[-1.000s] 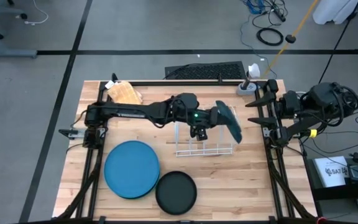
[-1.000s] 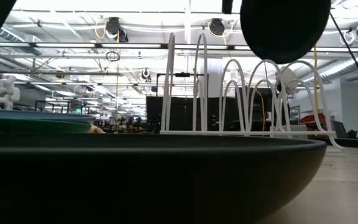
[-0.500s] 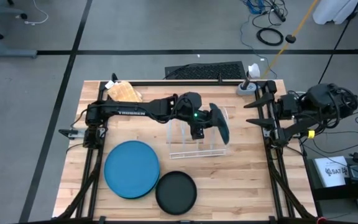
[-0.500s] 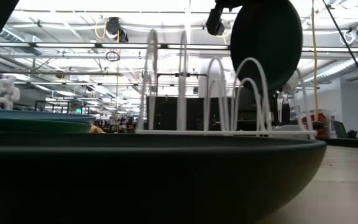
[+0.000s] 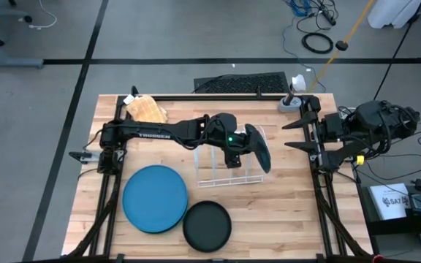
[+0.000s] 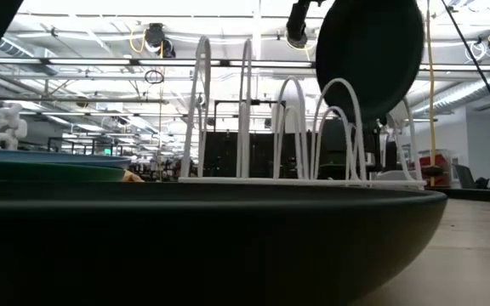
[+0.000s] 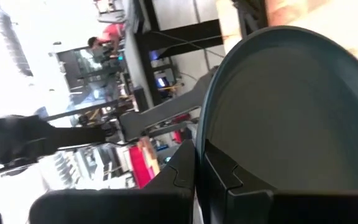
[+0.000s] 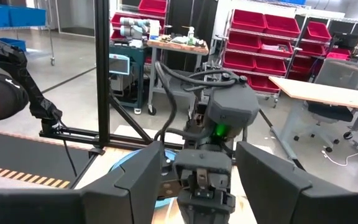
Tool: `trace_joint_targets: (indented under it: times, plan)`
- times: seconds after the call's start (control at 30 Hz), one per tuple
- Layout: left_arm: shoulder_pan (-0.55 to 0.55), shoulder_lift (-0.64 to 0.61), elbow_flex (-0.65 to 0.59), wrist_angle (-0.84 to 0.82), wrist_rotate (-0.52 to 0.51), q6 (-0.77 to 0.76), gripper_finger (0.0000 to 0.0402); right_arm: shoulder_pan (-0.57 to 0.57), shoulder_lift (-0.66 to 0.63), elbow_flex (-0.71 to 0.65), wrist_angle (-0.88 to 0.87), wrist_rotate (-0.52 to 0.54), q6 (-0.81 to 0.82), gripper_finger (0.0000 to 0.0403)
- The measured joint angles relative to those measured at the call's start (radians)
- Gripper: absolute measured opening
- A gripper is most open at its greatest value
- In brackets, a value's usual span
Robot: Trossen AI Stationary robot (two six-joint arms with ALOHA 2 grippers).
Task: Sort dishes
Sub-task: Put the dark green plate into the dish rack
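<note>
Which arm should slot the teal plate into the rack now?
Left. Its pincer already grips the dark teal plate on edge, right above the white wire rack. The right arm is parked off the table's right edge, pincer open and empty.

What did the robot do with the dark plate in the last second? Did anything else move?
The left gripper, shut on the dark teal plate, carried it left and lower over the white wire rack; the rack slid left too. The blue plate, black plate and right gripper stayed put.
</note>
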Motion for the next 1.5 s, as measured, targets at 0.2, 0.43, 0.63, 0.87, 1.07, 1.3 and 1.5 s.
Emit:
trace_joint_targets:
  times: [0.2, 0.43, 0.63, 0.87, 1.07, 1.3, 1.5]
  plan:
    - [0.001, -0.005, 0.000, -0.001, -0.008, -0.002, 0.0011, 0.000, 0.000, 0.000, -0.004, 0.000, 0.000, 0.0199]
    - [0.000, -0.005, 0.000, -0.001, -0.007, -0.003, 0.0011, 0.000, 0.000, 0.000, -0.007, 0.000, 0.000, 0.0199]
    - [0.000, -0.005, 0.000, 0.000, -0.007, -0.003, 0.0011, 0.000, 0.000, 0.000, -0.008, 0.000, -0.001, 0.0199]
    - [0.000, -0.005, 0.000, 0.000, -0.007, -0.004, 0.0011, 0.000, 0.000, 0.000, -0.008, 0.000, -0.002, 0.0199]
    - [0.000, -0.005, 0.000, -0.001, -0.006, -0.031, 0.0011, 0.000, 0.000, 0.000, -0.008, 0.000, 0.000, 0.0199]
    - [0.000, -0.005, 0.000, -0.001, -0.005, -0.053, 0.0011, 0.000, 0.000, 0.000, -0.009, 0.000, 0.000, 0.0199]
    - [0.000, -0.005, 0.000, 0.007, -0.036, -0.041, 0.0011, 0.000, 0.000, 0.000, -0.010, 0.000, 0.000, 0.0199]
